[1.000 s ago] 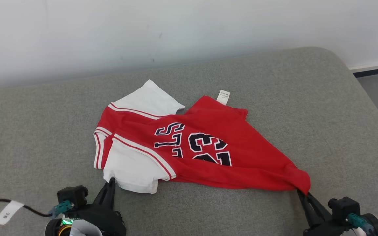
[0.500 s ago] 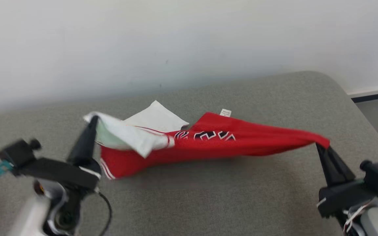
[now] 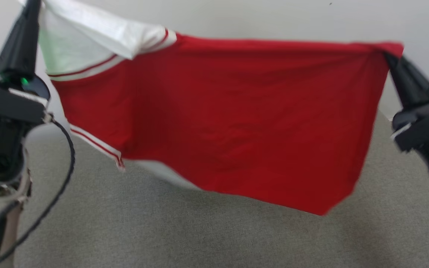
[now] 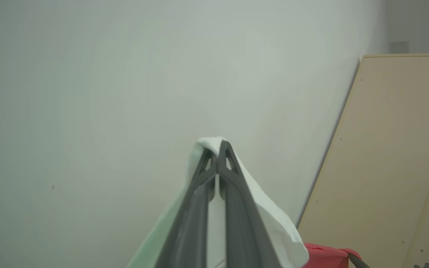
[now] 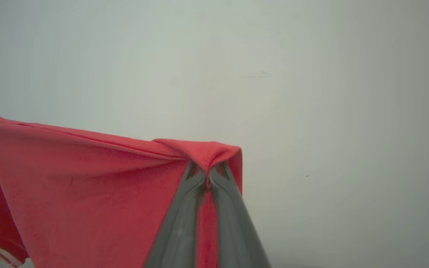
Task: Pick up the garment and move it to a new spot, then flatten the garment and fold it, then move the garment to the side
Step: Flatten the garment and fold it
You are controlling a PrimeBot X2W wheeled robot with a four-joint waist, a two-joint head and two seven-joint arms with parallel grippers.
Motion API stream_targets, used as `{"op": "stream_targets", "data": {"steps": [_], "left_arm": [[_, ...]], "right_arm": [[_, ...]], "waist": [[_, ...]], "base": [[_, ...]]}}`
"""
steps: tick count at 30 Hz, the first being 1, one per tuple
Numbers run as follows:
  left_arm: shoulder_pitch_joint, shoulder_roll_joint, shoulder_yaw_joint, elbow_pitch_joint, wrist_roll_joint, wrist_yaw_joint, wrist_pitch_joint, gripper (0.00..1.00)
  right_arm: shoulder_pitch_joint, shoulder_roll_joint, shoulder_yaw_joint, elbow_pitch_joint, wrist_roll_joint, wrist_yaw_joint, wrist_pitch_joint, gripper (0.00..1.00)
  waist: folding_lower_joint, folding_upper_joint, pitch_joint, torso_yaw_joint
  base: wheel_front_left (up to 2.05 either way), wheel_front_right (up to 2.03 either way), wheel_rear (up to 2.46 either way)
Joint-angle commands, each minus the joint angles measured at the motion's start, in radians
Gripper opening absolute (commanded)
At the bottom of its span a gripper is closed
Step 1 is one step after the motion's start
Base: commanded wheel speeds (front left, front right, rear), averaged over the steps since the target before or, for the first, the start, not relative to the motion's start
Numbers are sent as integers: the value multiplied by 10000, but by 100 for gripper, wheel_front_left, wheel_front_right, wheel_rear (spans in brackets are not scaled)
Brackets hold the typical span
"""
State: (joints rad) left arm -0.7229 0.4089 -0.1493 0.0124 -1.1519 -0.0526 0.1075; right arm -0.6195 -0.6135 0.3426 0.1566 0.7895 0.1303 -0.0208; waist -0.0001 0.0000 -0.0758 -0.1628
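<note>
The garment [image 3: 218, 119] is a red jersey with white sleeves and red-and-white trim. It hangs stretched in the air between both grippers, above the grey cushion [image 3: 162, 230]. My left gripper [image 3: 34, 5] is shut on a white sleeve corner at the upper left; the left wrist view shows white cloth [image 4: 266, 216] draped over the closed left gripper [image 4: 218, 145]. My right gripper [image 3: 387, 56] is shut on a red corner at the upper right, and in the right wrist view red fabric [image 5: 88, 186] bunches over the right gripper [image 5: 207, 169].
A pale wall [image 3: 274, 18] rises behind the cushion. A beige board [image 4: 393, 156] leans against the wall in the left wrist view. A black cable [image 3: 65, 167] loops beside the left arm.
Both grippers rose with the garment, lifting it off the cushion and spreading it into a hanging sheet. The head camera also tilted, so the whole picture shifted.
</note>
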Motion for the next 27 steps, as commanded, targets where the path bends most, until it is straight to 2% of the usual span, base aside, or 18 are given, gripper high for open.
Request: {"op": "stream_targets", "data": {"steps": [1,6,11,17,22,27], "left_arm": [[-268,128,40,72,72,50,87,0],[-1045,228,63,99,-162,79,486,0],[-1210,89,93,-231,-752,196,970,0],[-1604,217,-223,55,-617,249,1390,0],[-2692,293,-1039,1735,-1,277,2041,0],[-4712,-266,-1895,4253,1007,152,1989,0]], "right_arm": [[-310,-155,-16,-53,287,10,228,0],[-1219,-795,-77,-115,1037,10,1009,0],[-1430,-1273,186,-339,1419,10,1434,0],[-1684,-1589,542,-293,1478,10,1868,0],[-2779,-1092,1476,557,1305,10,2460,0],[-4564,-128,2160,2474,1084,10,2878,0]], "waist": [[1,0,-25,-1],[1,0,-72,49],[1,0,-52,129],[1,0,202,223],[1,0,729,177],[1,0,1828,254]], "base": [[0,0,0],[0,0,0],[0,0,0],[0,0,0],[0,0,0],[0,0,0]]}}
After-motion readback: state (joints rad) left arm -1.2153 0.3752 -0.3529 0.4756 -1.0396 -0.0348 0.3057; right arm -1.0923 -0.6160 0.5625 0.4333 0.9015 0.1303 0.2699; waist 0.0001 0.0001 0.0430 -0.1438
